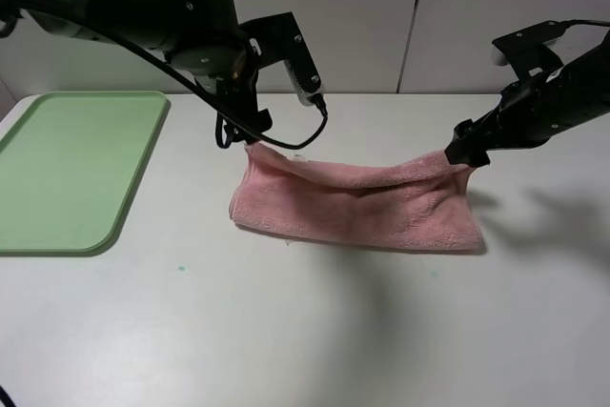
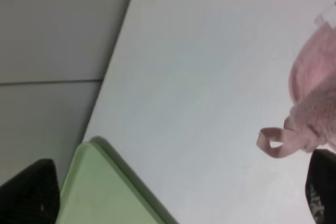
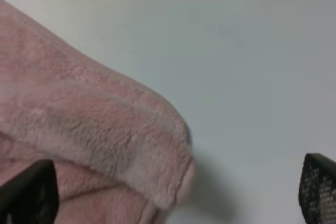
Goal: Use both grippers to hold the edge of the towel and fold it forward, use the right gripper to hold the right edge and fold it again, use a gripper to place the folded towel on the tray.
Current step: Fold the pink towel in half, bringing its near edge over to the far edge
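The pink towel lies folded on the white table, its upper layer's edge at the far side, raised a little at both far corners. My left gripper is at the towel's far left corner. In the left wrist view its fingers stand wide apart, with the towel and its loop tag beside one finger. My right gripper is at the far right corner. In the right wrist view its fingers are also wide apart over the towel's corner. The green tray is at the left.
The tray's corner also shows in the left wrist view. The table's far edge meets a grey wall behind both arms. A black cable hangs from the left arm just above the towel.
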`<state>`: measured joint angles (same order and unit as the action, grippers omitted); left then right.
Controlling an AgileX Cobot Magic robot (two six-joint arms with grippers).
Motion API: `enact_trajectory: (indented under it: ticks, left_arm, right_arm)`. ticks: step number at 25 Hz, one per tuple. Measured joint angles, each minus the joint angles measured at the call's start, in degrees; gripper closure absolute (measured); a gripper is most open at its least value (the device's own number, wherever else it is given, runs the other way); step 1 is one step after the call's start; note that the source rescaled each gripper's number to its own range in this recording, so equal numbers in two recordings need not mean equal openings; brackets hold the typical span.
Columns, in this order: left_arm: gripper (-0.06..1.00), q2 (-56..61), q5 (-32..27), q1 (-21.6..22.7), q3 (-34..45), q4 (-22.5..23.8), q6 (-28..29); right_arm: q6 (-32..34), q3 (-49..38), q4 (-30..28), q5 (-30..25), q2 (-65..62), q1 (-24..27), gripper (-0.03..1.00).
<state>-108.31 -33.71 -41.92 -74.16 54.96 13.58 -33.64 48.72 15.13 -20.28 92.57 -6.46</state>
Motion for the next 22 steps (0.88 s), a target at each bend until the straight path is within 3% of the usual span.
enact_trajectory:
  ticks: [22]
  left_arm:
    - [-0.05,0.51,-0.11,-0.18,0.00,-0.06,0.37]
  right_arm:
    - [1.16,0.00,0.97,-8.82,-6.05,0.00,-0.03]
